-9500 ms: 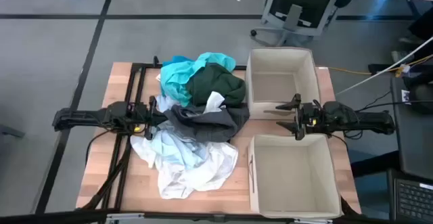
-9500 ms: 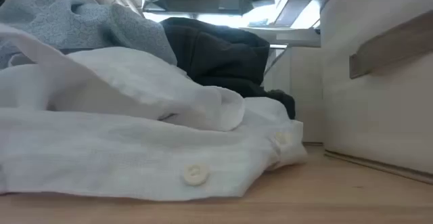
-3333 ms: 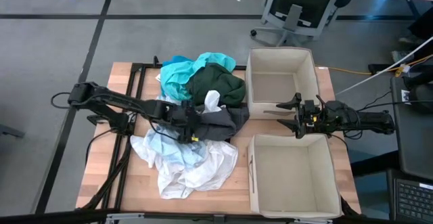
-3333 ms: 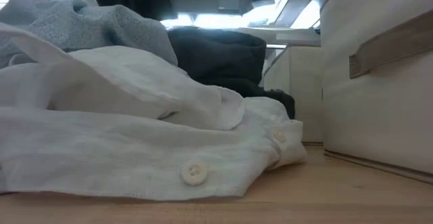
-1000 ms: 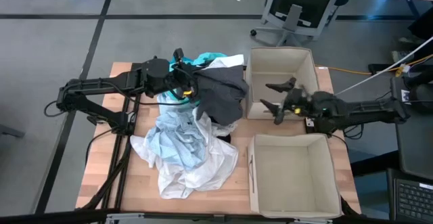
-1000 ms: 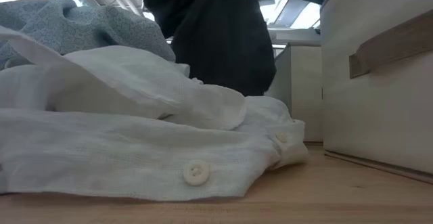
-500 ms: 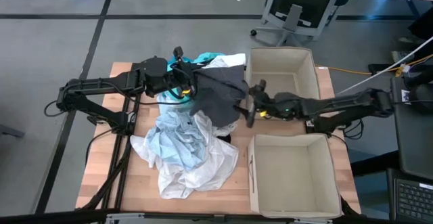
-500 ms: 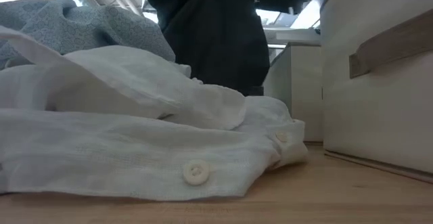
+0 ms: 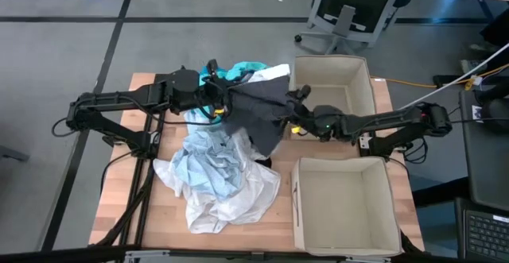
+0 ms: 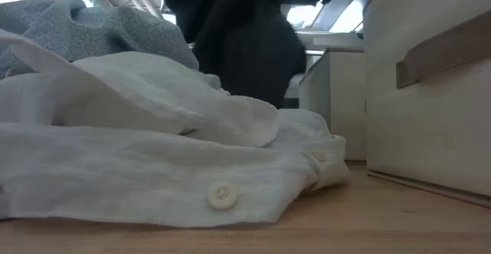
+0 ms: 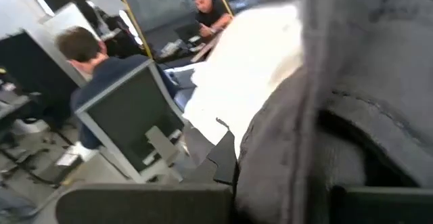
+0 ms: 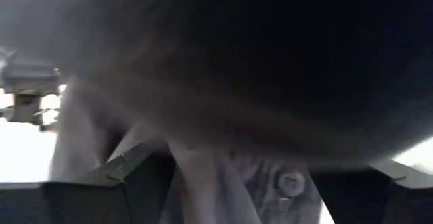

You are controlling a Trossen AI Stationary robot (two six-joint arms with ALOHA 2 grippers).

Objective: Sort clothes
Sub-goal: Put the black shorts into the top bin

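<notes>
My left gripper (image 9: 221, 98) is shut on a dark grey garment (image 9: 258, 114), which is lifted above the far middle of the table; it also shows hanging in the low view (image 10: 245, 47). My right gripper (image 9: 289, 117) is at the garment's right edge, open, with grey cloth (image 12: 223, 82) close before its fingers. A teal garment (image 9: 237, 71) and a white piece (image 9: 272, 74) lie behind the lifted one. A pale blue garment (image 9: 208, 156) and a white buttoned shirt (image 9: 231, 203) lie heaped on the table. My left gripper holds the dark grey garment by its upper left part (image 9: 231, 100), coming level from the table's left. The garment hangs below and to the right of the fingers, its lower end (image 9: 266, 140) over the heap. My right gripper: whether it touches the cloth cannot be told.
Two beige fabric boxes stand on the table's right: one at the far side (image 9: 362, 80), one at the near side (image 9: 382, 239), the latter close in the low view (image 10: 430, 93). Beyond the table, an office chair (image 9: 350, 9) and people at desks (image 11: 101, 68).
My right gripper has gone from over the far box toward the table's left, up to the right edge of the hanging dark grey garment. My left gripper has lifted the garment up from the heap.
</notes>
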